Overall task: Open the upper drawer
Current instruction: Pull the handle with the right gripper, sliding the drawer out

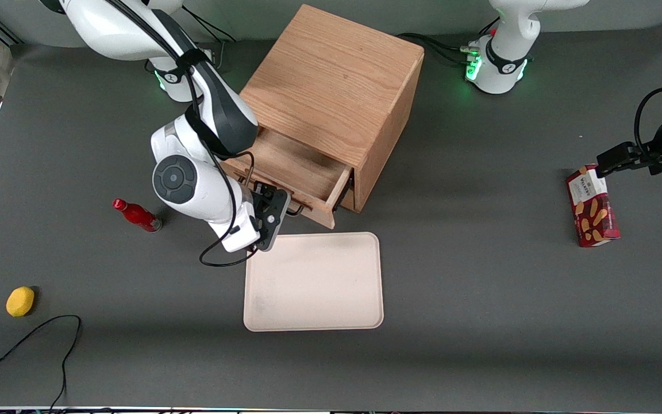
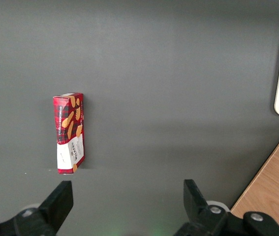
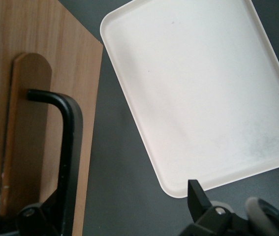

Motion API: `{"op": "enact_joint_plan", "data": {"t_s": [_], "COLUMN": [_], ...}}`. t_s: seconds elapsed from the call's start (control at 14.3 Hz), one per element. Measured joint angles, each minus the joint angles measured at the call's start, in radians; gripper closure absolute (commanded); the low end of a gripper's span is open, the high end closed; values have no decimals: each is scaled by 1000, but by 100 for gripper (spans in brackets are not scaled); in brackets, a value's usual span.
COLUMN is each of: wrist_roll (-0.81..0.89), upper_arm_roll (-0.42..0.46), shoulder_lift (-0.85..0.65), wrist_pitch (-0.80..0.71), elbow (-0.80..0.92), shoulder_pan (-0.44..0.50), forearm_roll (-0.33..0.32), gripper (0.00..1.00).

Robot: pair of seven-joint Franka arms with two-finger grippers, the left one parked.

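The oak cabinet (image 1: 337, 86) stands near the table's middle. Its upper drawer (image 1: 296, 167) is pulled partway out, showing an empty wooden inside. The drawer's black wire handle (image 1: 295, 210) faces the front camera. My right gripper (image 1: 276, 206) is at the drawer front, level with the handle. In the right wrist view the gripper (image 3: 124, 196) is open, the handle (image 3: 70, 147) is in the gap between the fingers, with one finger hooked behind it. The bottom drawer is hidden under the upper one.
A cream tray (image 1: 314, 282) lies just in front of the drawer, nearer the front camera; it also shows in the right wrist view (image 3: 198, 88). A red bottle (image 1: 135, 214) and a yellow fruit (image 1: 20, 301) lie toward the working arm's end. A red biscuit box (image 1: 592, 207) lies by the parked arm.
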Motion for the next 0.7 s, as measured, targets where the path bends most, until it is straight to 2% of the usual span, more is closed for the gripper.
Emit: {"op": "enact_joint_plan", "data": {"t_s": [0.7], "wrist_roll": [-36], "upper_arm_roll": [0], "shoulder_lift": [45], "wrist_pitch": [-47], "elbow": [69], "shoulder_pan": [-33], "forearm_roll": [2], "gripper": [0]}}
